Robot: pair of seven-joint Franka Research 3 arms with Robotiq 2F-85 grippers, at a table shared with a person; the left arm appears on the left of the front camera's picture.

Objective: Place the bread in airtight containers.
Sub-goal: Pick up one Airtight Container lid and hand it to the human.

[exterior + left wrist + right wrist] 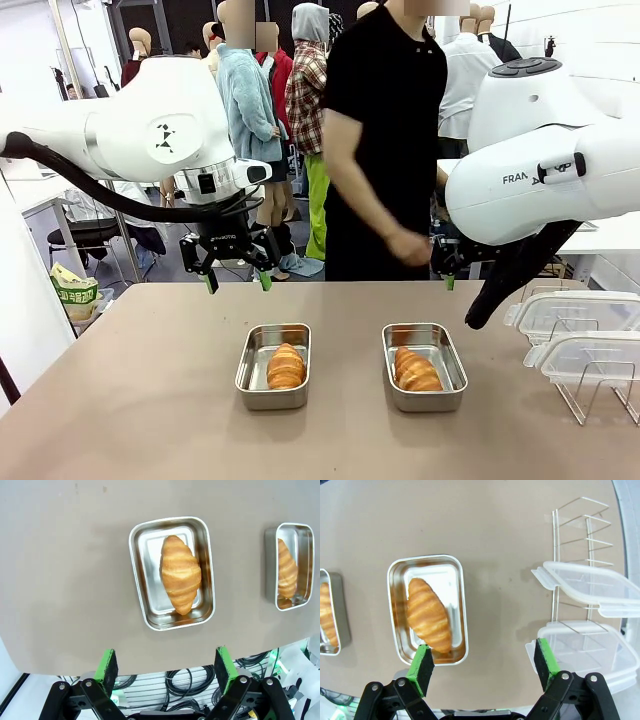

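Note:
Two steel containers sit side by side on the brown table, each holding one golden croissant-shaped bread roll. The left container (273,366) (171,572) holds one bread (286,366) (180,574); the right container (424,366) (427,609) holds the other bread (416,370) (428,614). My left gripper (236,280) (167,669) hangs open above the table's far edge, behind the left container. My right gripper (482,661) is open too, hovering over the table between the right container and the lids; one green fingertip (449,282) shows in the front view.
Two clear plastic lids (575,312) (585,582) rest in a wire rack (590,390) at the table's right. A person in black (385,150) stands at the far side with a hand (408,246) near the middle. The right container's edge (289,566) shows in the left wrist view.

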